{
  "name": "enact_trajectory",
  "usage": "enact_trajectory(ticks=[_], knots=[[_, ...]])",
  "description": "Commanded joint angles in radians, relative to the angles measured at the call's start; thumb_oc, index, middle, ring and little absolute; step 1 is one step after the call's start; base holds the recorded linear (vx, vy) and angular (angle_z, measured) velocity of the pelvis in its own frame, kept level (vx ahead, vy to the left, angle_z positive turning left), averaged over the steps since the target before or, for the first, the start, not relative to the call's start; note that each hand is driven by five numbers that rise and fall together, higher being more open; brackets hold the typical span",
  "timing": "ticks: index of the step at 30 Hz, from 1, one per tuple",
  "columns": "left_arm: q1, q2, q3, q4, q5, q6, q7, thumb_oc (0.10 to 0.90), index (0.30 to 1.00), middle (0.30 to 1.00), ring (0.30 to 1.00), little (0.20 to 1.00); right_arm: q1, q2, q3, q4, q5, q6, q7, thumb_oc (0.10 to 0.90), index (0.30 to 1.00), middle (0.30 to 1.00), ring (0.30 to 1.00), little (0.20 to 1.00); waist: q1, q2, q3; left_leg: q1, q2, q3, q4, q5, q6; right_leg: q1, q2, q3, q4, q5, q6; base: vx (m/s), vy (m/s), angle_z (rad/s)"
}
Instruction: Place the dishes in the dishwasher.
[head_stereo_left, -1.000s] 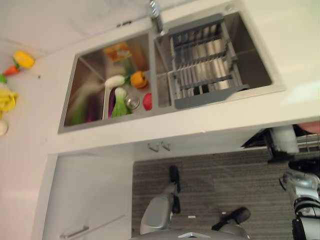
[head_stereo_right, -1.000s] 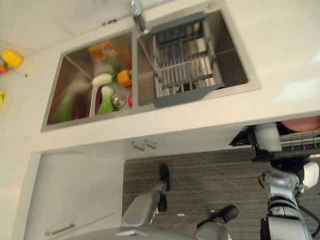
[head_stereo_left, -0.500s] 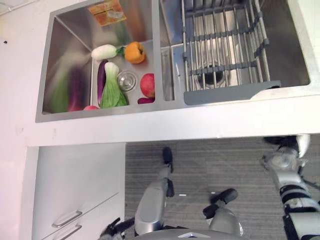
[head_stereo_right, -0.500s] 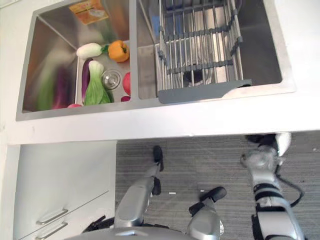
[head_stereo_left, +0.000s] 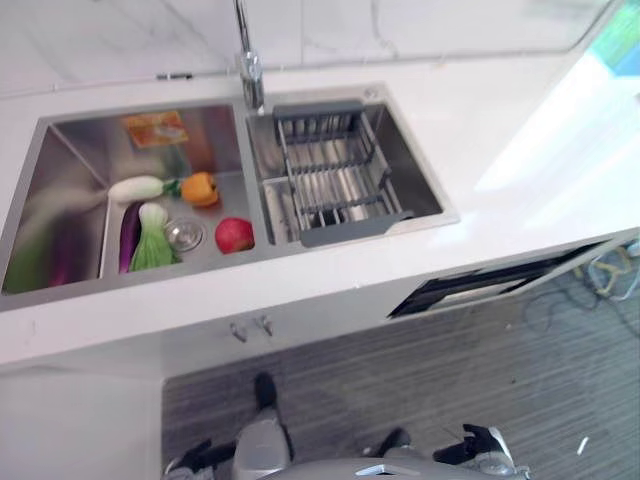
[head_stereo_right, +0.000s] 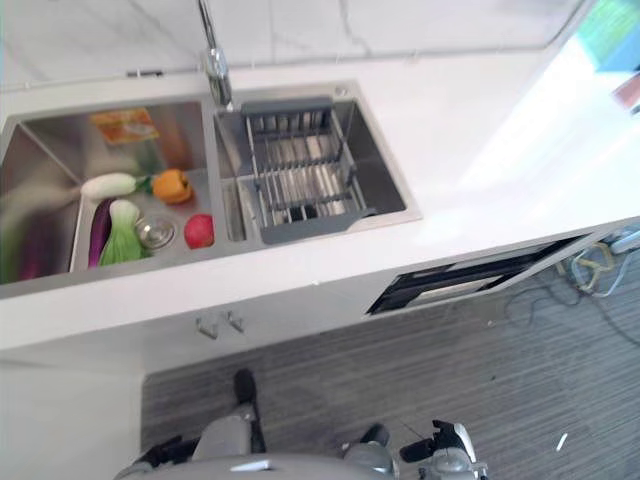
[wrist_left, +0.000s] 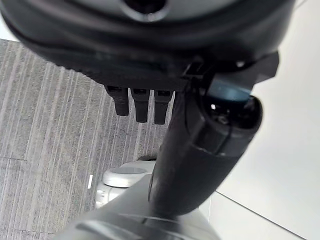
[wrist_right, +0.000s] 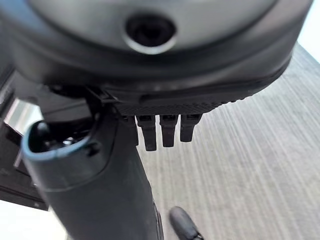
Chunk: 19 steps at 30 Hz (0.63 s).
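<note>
- While both my hands hang low over the floor (head_stereo_right: 420, 360), my left hand (wrist_left: 200, 145) and right hand (wrist_right: 95, 170) hold nothing, fingers (wrist_right: 161, 131) straight.
- Dishwasher (head_stereo_left: 490, 285) sits slightly open under the counter (head_stereo_left: 480, 130), right of the sink (head_stereo_left: 60, 160); I can't see the rack inside.

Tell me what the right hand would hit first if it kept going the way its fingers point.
Most likely the grey striped floor: the right hand hangs with straight fingers aimed down at it, holding nothing. Nothing shows between fingertips and floor, though depth is hard to judge.

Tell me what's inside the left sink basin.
In the left sink basin: white radish, orange pepper, eggplant, bok choy, red apple, and the drain. Anything beneath them is hidden.
</note>
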Motion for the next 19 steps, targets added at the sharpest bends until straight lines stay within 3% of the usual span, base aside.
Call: enact_trajectory(ticks=[1,2,3,4,5,6,7,9,13,19], knots=[[0.058,-0.071,-0.076,0.018,0.066,-0.002,-0.018,0.8,0.9,0.9,0.9,0.9,-0.078,-0.071,-0.031,-0.007,0.011,-0.03,-0.004,0.8,0.9,0.9,0.9,0.9,0.019,0.147,0.009,0.213,0.02,-0.028,-0.22,-0.084,-0.03,-0.116,-0.056,0.104,0.33,-0.006,0.037,0.08,0.16,-0.21],[0.05,-0.07,-0.102,0.004,0.069,-0.008,-0.006,0.8,0.9,0.9,0.9,0.9,-0.08,-0.06,-0.03,-0.007,0.021,-0.031,-0.002,0.8,0.9,0.9,0.9,0.9,-0.013,0.156,0.026,0.251,0.021,-0.046,-0.225,-0.091,-0.013,-0.183,-0.042,0.215,0.469,0.015,0.041,-0.01,0.108,0.01],[0.048,-0.07,-0.102,0.003,0.069,-0.008,-0.006,0.8,0.9,0.9,0.9,0.9,-0.081,-0.06,-0.03,-0.007,0.021,-0.031,-0.002,0.8,0.9,0.9,0.9,0.9,-0.008,0.155,0.026,0.241,0.019,-0.029,-0.223,-0.074,-0.006,-0.191,-0.046,0.206,0.462,0.031,0.029,0.01,0.093,0.32],[0.037,-0.067,-0.105,0.007,0.092,-0.011,0.011,0.8,0.9,0.9,0.9,0.9,-0.08,-0.048,-0.028,0.002,0.026,-0.033,-0.001,0.8,0.9,0.9,0.9,0.9,-0.016,0.157,0.027,0.248,0.026,-0.037,-0.226,-0.078,-0.008,-0.217,-0.009,0.269,0.456,0.007,0.028,0.03,-0.093,0.48],[0.014,-0.073,-0.118,0.027,0.101,-0.01,0.033,0.8,0.9,0.9,0.9,0.9,-0.079,-0.035,-0.028,0.029,0.045,-0.031,-0.009,0.8,0.9,0.9,0.9,0.9,-0.033,0.162,0.029,0.235,0.03,-0.077,-0.218,-0.075,-0.022,-0.218,0.068,0.379,0.303,-0.077,0.0,0.12,-0.15,0.5],[-0.001,-0.075,-0.132,0.034,0.096,-0.013,0.025,0.8,0.9,0.9,0.9,0.9,-0.075,-0.033,-0.033,0.036,0.057,-0.033,-0.011,0.8,0.9,0.9,0.9,0.9,-0.048,0.161,0.028,0.227,0.03,-0.1,-0.217,-0.069,-0.03,-0.225,0.109,0.448,0.238,-0.086,-0.001,0.14,-0.18,0.31],[-0.006,-0.074,-0.136,0.036,0.096,-0.01,0.013,0.8,0.9,0.9,0.9,0.9,-0.065,-0.028,-0.024,0.026,0.055,-0.034,-0.005,0.8,0.9,0.9,0.9,0.9,-0.052,0.155,0.026,0.234,0.028,-0.115,-0.217,-0.07,-0.035,-0.213,0.122,0.463,0.204,-0.099,-0.002,0.12,-0.158,0.26],[-0.011,-0.073,-0.145,0.035,0.11,-0.019,-0.004,0.8,0.9,0.9,0.9,0.9,-0.043,-0.028,0.009,0.026,0.024,-0.036,0.015,0.8,0.9,0.9,0.9,0.9,-0.049,0.141,0.004,0.22,0.029,-0.136,-0.214,-0.064,-0.049,-0.159,0.137,0.425,0.121,-0.103,-0.014,0.11,-0.215,0.69],[0.009,-0.088,-0.172,-0.013,0.1,-0.03,-0.026,0.8,0.9,0.9,0.9,0.9,-0.021,-0.055,0.039,0.007,-0.012,-0.043,0.035,0.8,0.9,0.9,0.9,0.9,-0.049,0.161,-0.014,0.214,0.069,-0.144,-0.215,-0.041,-0.084,-0.095,0.176,0.374,0.024,-0.091,-0.024,0.09,-0.165,0.86],[0.011,-0.1,-0.22,-0.011,0.161,-0.027,-0.032,0.8,0.9,0.9,0.9,0.9,-0.012,-0.061,0.014,0.05,0.01,-0.045,0.029,0.8,0.9,0.9,0.9,0.9,-0.055,0.186,-0.025,0.199,0.113,-0.161,-0.222,-0.008,-0.119,-0.055,0.22,0.342,-0.029,-0.106,-0.05,0.04,-0.114,0.11]])
